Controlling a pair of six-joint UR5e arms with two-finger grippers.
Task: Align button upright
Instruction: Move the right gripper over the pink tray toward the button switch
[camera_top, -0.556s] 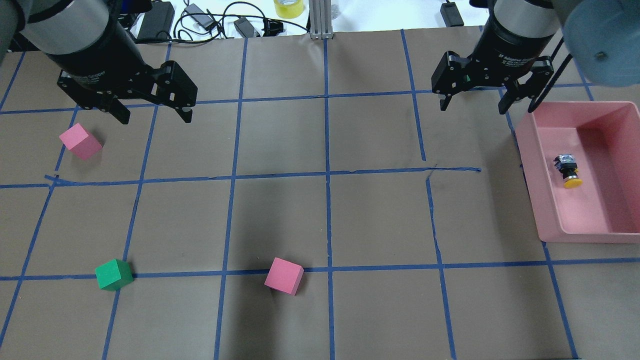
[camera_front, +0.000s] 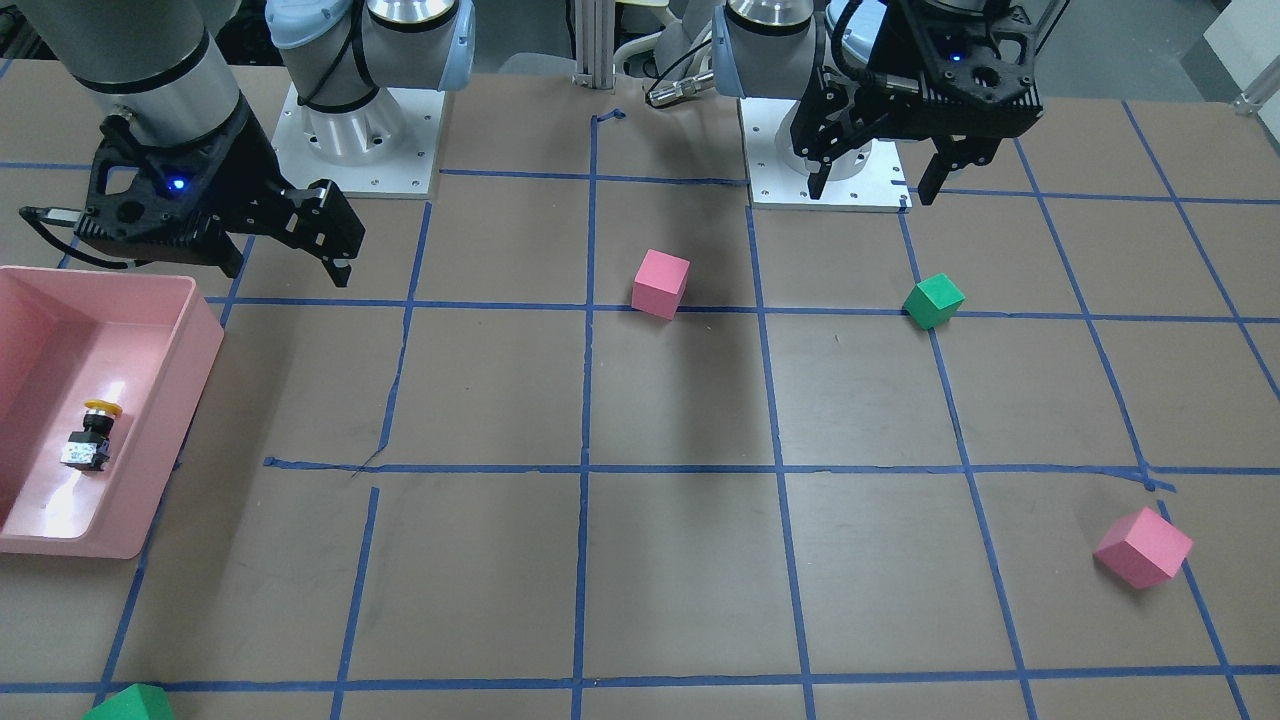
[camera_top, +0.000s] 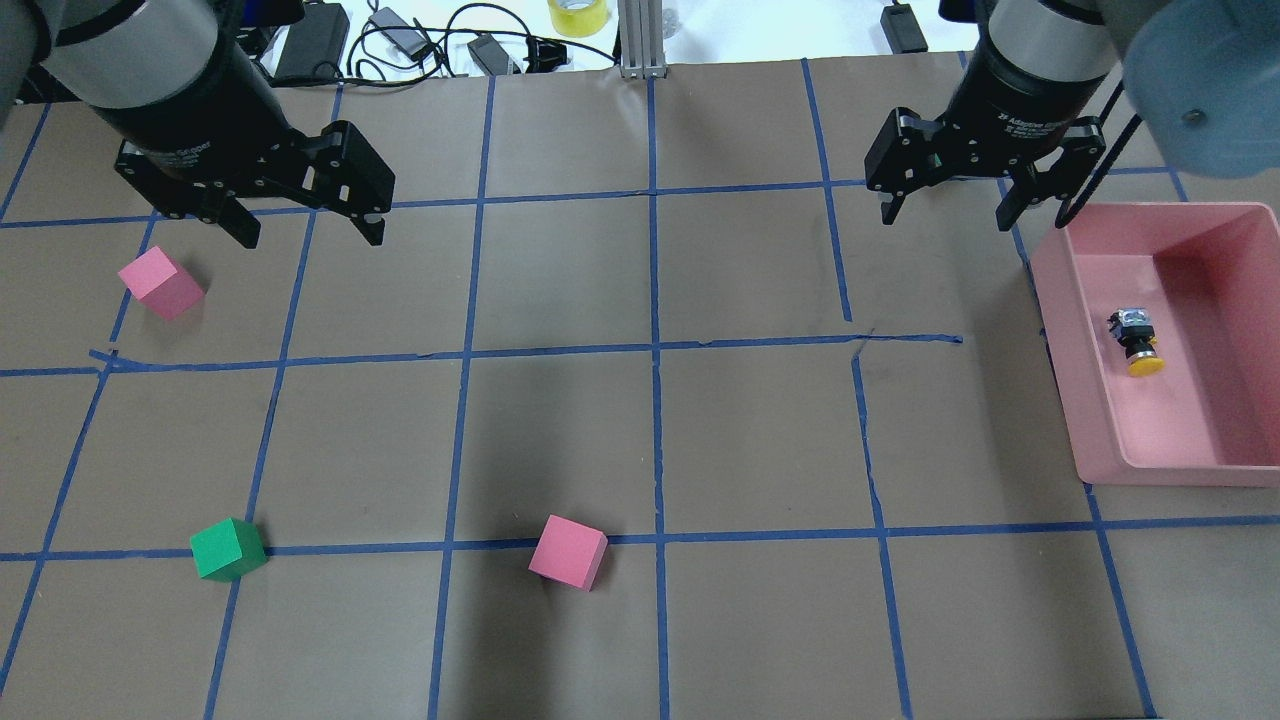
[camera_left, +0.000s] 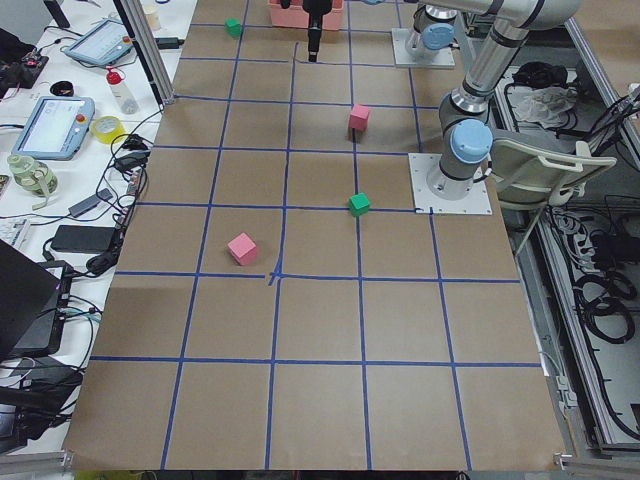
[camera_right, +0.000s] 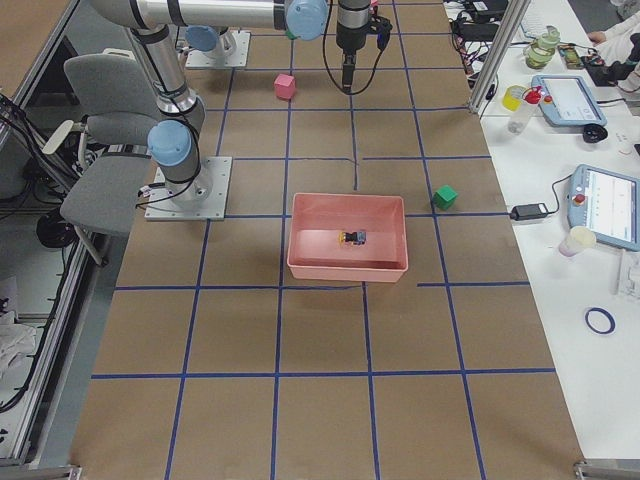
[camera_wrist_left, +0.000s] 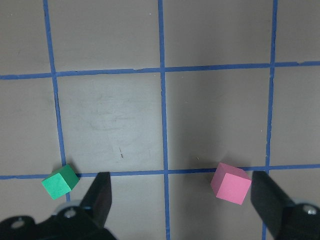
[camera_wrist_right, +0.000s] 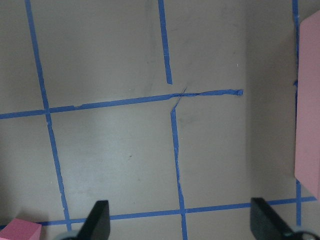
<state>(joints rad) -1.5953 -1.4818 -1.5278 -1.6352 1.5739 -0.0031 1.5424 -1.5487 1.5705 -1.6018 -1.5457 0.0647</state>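
Note:
The button lies on its side in the pink bin at the right. Its yellow cap points toward the near edge and its pale base away. It also shows in the front view and the right side view. My right gripper is open and empty. It hangs above the table just left of the bin's far corner, apart from the button. My left gripper is open and empty over the far left of the table.
A pink cube sits near the left gripper. A green cube and another pink cube sit near the front. Another green cube lies beyond the bin. Cables and a tape roll lie at the far edge.
The right gripper has barely moved. The left gripper, button, bin and cubes have not moved.

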